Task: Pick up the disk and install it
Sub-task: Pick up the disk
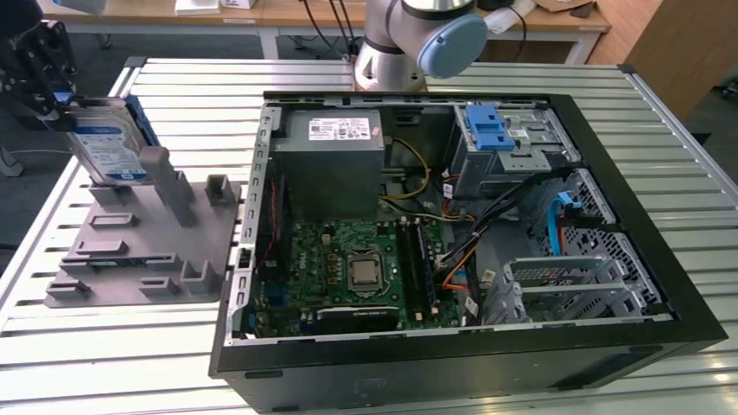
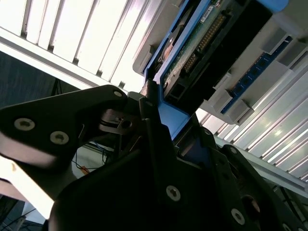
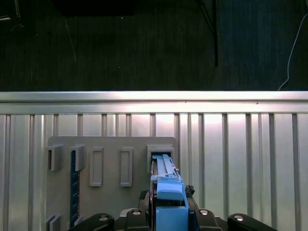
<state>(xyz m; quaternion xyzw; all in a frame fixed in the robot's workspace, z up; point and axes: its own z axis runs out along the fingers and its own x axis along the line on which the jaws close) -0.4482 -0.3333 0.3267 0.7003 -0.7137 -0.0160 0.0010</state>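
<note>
Now, in the exterior view, we see the gripper [image 1: 55,111] clamped on the disk [image 1: 110,147], which stands upright at the grey holder [image 1: 138,251] on the exterior view's left. Second wrist view: fingers [image 2: 152,134] pinch its blue bracket [image 2: 171,118]. First wrist view: disk edge-on over the holder.

on the slatted metal counter [image 1: 116,363], toward the exterior view's left, the disk [image 1: 110,147] stands on edge at the back of a grey slotted fixture [image 1: 138,251], and the black gripper [image 1: 54,114] meets its upper corner. beside the fixture lies an open computer case [image 1: 680,259] showing a grey power-supply box [image 1: 334,160], a green motherboard [image 1: 346,268] and a blue-latched drive cage [image 1: 507,143]. the arm's base [image 1: 398,52] rises just behind the case.
</note>
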